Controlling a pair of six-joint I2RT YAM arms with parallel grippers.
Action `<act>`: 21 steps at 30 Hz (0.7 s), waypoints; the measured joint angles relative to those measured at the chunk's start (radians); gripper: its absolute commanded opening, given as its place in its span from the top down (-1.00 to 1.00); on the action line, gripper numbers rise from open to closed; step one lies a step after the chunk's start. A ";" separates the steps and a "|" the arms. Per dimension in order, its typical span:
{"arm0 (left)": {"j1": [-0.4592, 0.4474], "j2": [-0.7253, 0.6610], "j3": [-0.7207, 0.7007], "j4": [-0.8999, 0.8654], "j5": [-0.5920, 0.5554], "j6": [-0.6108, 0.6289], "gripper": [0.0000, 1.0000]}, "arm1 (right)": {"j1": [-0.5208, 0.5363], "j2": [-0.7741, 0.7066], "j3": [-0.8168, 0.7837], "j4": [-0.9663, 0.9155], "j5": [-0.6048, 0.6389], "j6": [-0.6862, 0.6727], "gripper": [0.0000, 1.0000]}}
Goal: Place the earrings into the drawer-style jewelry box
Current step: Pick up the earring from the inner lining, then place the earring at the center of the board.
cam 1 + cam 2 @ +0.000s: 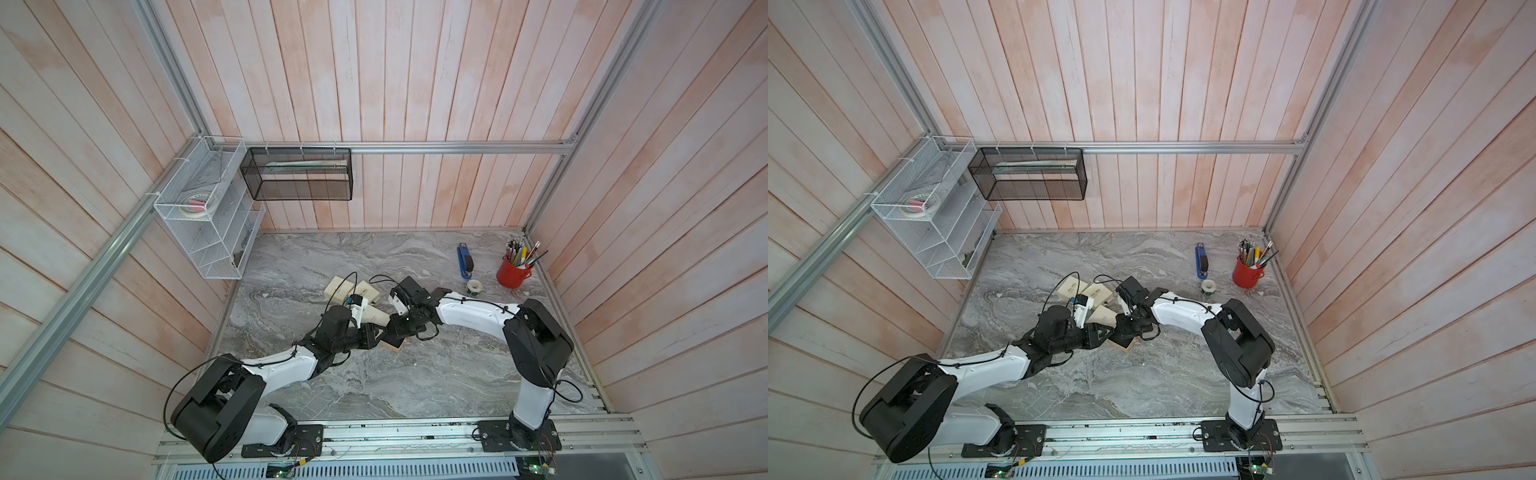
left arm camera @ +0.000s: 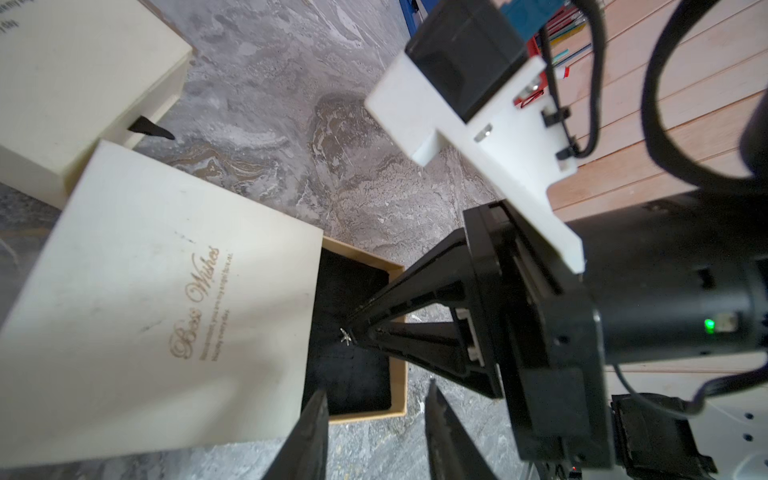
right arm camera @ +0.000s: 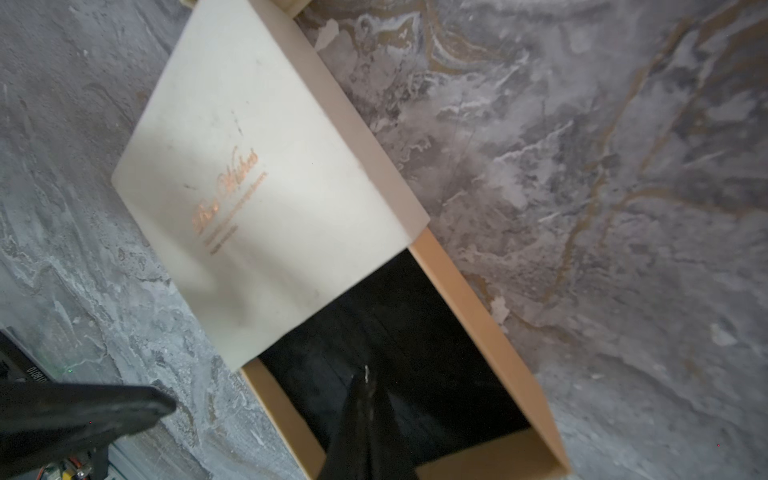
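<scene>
The jewelry box has a cream sleeve (image 2: pixel 166 291) printed "Best Wishes", and its tan drawer (image 2: pixel 399 332) is pulled out, showing black lining. It also shows in the right wrist view, sleeve (image 3: pixel 257 166) and drawer (image 3: pixel 478 316), and in both top views (image 1: pixel 395 345) (image 1: pixel 1124 343). My right gripper (image 3: pixel 365 380) (image 2: pixel 351 332) is shut above the black lining, with a tiny glinting earring (image 2: pixel 345 336) (image 3: pixel 366 373) at its tips. My left gripper (image 2: pixel 376 411) stands open at the drawer's front corner, nothing between its fingers. Other earrings cannot be made out.
Two more cream boxes (image 1: pixel 338 289) (image 1: pixel 368 291) lie just behind the open one. At the back right are a blue stapler (image 1: pixel 465 262), a tape roll (image 1: pixel 473 286) and a red pen cup (image 1: pixel 513 272). A white wire rack (image 1: pixel 208 216) and a black mesh basket (image 1: pixel 299 174) hang on the walls.
</scene>
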 measured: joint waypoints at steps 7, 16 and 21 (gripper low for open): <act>0.000 -0.005 0.019 -0.050 -0.023 0.018 0.19 | -0.005 -0.039 -0.018 0.038 -0.029 0.011 1.00; -0.007 -0.012 0.106 -0.111 -0.039 0.050 0.10 | -0.118 -0.359 -0.338 0.256 -0.167 0.107 1.00; -0.068 0.015 0.125 -0.126 -0.052 0.051 0.08 | -0.202 -0.470 -0.572 0.357 -0.260 0.174 1.00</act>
